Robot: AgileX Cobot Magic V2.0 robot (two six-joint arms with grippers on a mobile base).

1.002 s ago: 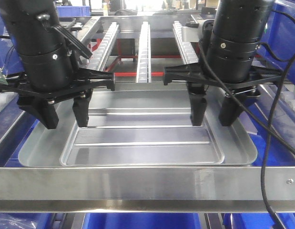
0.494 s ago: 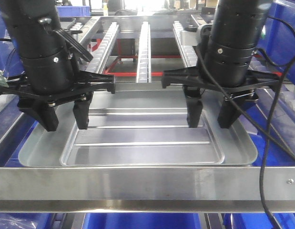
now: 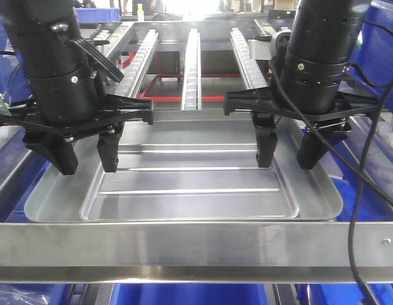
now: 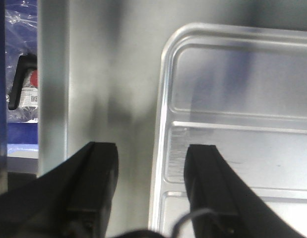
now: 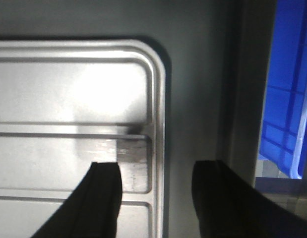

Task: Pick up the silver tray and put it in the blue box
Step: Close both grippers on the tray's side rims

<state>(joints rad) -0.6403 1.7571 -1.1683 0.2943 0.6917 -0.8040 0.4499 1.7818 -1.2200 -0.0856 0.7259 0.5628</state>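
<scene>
right gripper [image 3: 287, 164] has shifted a little toward the right side of the front view since half a second ago; left gripper [image 3: 87, 166] has not moved, tray [image 3: 190, 181] unchanged.

left gripper: jaws apart, nothing held. its two fingers straddle the tray's left rim, one over the tray floor, one outside over the grey surface. wrist view shows the rim between them with a gap on each side.

right gripper: jaws apart, nothing held. same layout on the tray's right rim, inner finger over the recessed panel, outer finger past the edge.

tray lies flat on the grey metal surface between the two arms, not in the box.

blue box [image 5: 292, 99]: ribbed wall seen in the right wrist view, past the grey surface, apart from the tray. more blue plastic shows at both sides and below the crossbar [image 3: 196, 244]; number of boxes cannot be told.

counts: 2 grippers, 2 fingers each; 1 tray with 2 raised ribs; 1 crossbar in front; 3 roller rails [image 3: 192, 63] behind.
</scene>
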